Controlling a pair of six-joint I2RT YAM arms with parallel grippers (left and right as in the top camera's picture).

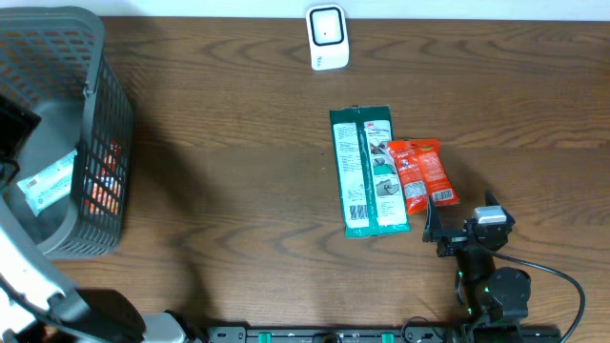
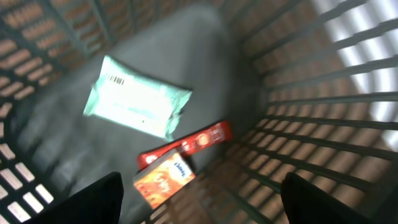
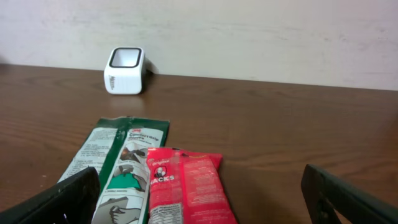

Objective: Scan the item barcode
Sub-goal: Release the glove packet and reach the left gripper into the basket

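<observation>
Two packets are lying on the dark wooden table (image 1: 238,143), right of centre in the overhead frame: a green packet (image 1: 367,171) with a red packet (image 1: 419,173) touching its right edge. The white scanner (image 1: 326,38) is standing at the top edge, near a pale wall (image 3: 249,31). The right gripper (image 3: 202,199) is gaping empty just below them. At far left, the left gripper (image 2: 202,205) is hanging spread and empty over the grey basket (image 1: 105,143), where a pale pack (image 2: 137,96) is lying.

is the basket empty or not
Not empty: the basket holds a pale green pack, a red packet and an orange packet.
</observation>
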